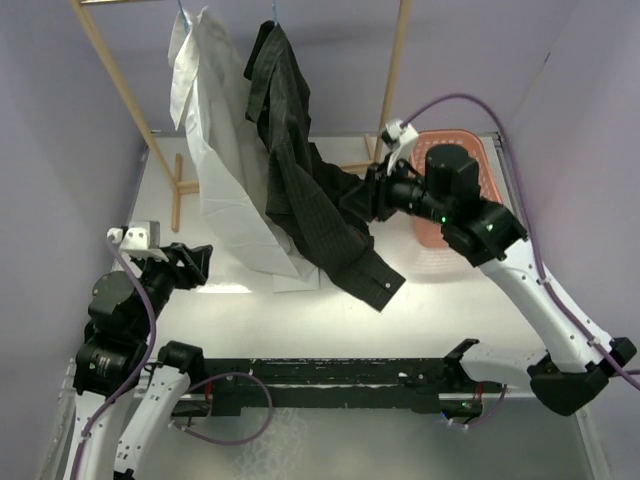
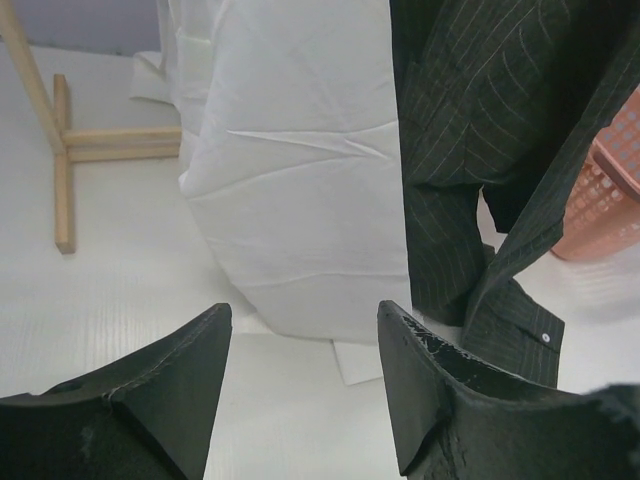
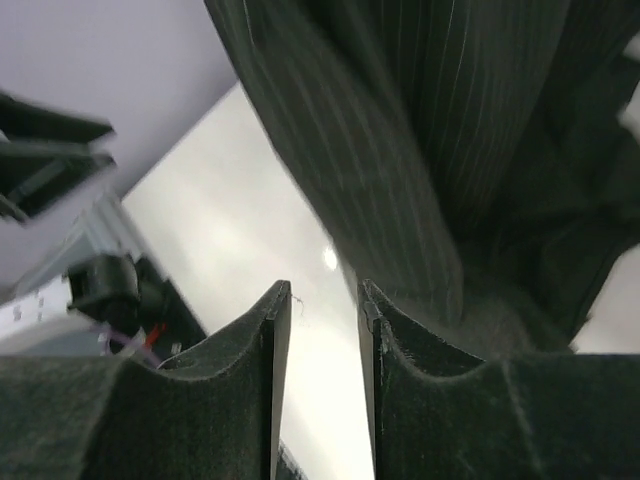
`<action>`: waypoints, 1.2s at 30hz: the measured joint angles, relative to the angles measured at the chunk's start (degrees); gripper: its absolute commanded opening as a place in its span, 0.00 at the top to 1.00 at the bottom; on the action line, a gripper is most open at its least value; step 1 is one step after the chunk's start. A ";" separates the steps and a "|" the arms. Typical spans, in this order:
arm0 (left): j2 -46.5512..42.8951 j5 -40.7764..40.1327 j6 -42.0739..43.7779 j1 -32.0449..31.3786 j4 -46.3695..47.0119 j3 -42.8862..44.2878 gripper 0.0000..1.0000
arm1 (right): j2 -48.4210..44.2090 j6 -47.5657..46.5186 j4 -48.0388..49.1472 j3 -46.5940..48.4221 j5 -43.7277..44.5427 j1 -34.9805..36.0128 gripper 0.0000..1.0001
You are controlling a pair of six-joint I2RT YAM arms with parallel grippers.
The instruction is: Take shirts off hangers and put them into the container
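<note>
- Far left: the left gripper (image 2: 305,320) is held well above the white table (image 1: 330,330), aimed at the bottom hem of the white shirt (image 1: 225,170). Its jaws are spread pretty wide with nothing in them, and it isn't touching the cloth.
- Behind that is the wooden rack pole (image 1: 120,90), with its cross foot (image 2: 65,150) sitting on the table.
- The white shirt is up on its light-blue hanger (image 1: 183,12), with its hem down at the table.
- Right next to it, touching, is the black pinstriped shirt (image 1: 300,190) on its own light-blue hanger (image 1: 275,12). Its lower half sags forward, and a cuff (image 1: 385,285) lies on the table.
- The right gripper (image 3: 323,295) is moving fast close to the black shirt. From the wrist cam there's only a narrow slot between the jaws, and I see table through it, so no cloth is pinched. The fabric sits just beside the right-hand finger.
- Far right: the salmon-pink laundry basket (image 1: 490,165), mostly hidden behind the right arm. I can't see whether anything's in it.
- My read: it's at the first step, going for the black shirt. Next it needs real fabric between those jaws, then a lift to slip the shirt off the hanger hook without dragging the white one along.
</note>
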 measured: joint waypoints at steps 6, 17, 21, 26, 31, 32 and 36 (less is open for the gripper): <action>3.50 1.38 0.52 0.07 -0.09 -0.04 0.35 | 10.58 -4.13 -4.11 24.87 8.33 0.74 0.54; 3.39 1.79 0.87 0.28 -0.09 -0.04 0.35 | 36.46 -6.84 -5.42 58.95 13.16 5.42 0.48; 2.99 1.70 0.87 0.28 -0.09 -0.04 0.35 | 44.50 -7.96 -7.74 65.46 15.85 7.67 0.45; 2.78 1.46 0.87 0.28 -0.13 -0.04 0.35 | 48.63 -9.44 -9.33 66.90 20.59 9.66 0.45; 2.73 1.09 0.87 0.28 -0.15 -0.04 0.35 | 48.48 -10.56 -10.05 66.88 24.85 10.43 0.62; 2.71 1.05 0.87 0.28 -0.13 -0.04 0.35 | 48.37 -10.80 -10.03 66.86 25.75 10.47 0.66; 2.71 0.94 0.87 0.28 -0.15 -0.04 0.35 | 46.27 -11.58 -8.76 63.01 29.86 10.49 0.83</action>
